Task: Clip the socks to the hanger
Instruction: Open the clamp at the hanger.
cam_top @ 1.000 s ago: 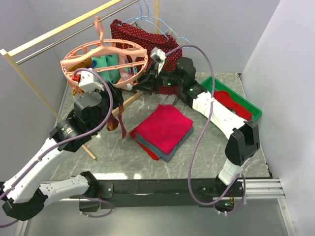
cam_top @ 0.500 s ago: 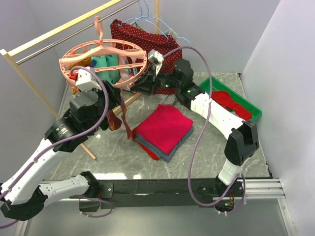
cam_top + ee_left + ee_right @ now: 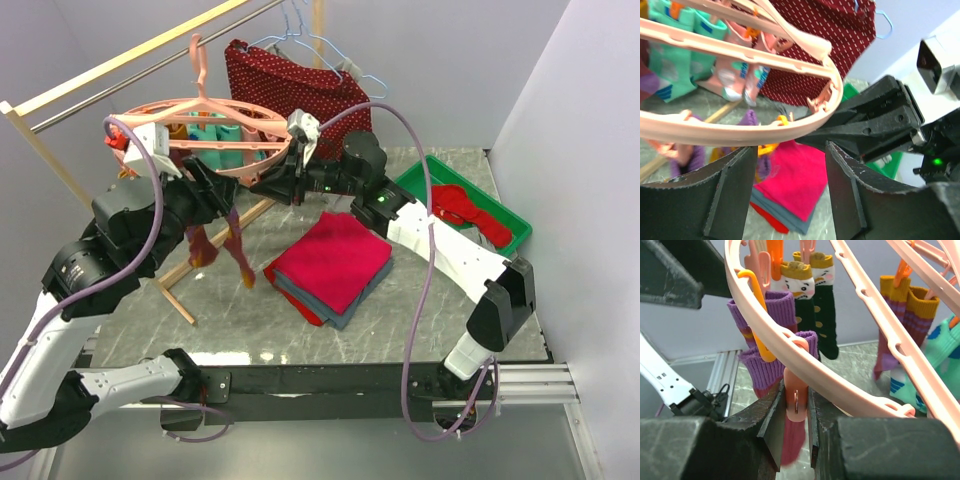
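the right gripper [image 3: 793, 415] pinches a pink clip [image 3: 794, 390] on the rim of the hanger [image 3: 850, 390], beside purple socks [image 3: 760, 370] already hung, while the left gripper [image 3: 790, 147] gapes empty nearby; if the hanger swings, that clip may slip free

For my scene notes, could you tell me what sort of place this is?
Probably a laundry-drying test bench: pink clip hanger with socks, wooden rail, folded cloth stack.
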`<state>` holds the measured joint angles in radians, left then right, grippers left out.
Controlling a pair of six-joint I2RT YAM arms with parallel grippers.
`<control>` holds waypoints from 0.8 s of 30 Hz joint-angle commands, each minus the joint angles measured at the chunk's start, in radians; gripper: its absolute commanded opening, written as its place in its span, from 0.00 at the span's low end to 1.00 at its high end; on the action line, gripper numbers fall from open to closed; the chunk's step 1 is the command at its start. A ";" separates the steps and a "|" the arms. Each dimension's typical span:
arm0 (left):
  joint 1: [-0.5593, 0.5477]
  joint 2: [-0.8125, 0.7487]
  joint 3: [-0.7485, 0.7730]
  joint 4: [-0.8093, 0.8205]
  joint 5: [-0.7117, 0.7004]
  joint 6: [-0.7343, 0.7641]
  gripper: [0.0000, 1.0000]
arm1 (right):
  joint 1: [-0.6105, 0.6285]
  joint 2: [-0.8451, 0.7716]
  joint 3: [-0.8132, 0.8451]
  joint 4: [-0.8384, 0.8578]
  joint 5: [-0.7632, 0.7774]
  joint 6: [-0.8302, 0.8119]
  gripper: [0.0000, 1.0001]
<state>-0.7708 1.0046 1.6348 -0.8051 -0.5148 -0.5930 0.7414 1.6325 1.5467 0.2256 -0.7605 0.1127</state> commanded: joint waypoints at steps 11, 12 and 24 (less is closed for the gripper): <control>0.005 -0.046 -0.039 0.035 0.012 -0.036 0.48 | 0.042 -0.053 0.016 -0.144 0.069 -0.104 0.08; 0.005 -0.047 -0.044 0.035 -0.029 -0.033 0.47 | 0.044 -0.053 0.016 -0.143 0.067 -0.102 0.08; 0.068 -0.070 -0.211 0.136 -0.209 0.025 0.29 | 0.044 -0.111 -0.023 -0.143 0.069 -0.136 0.08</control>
<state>-0.7567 0.9302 1.4540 -0.7498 -0.6449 -0.6041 0.7700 1.6039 1.5375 0.0872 -0.6521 0.0051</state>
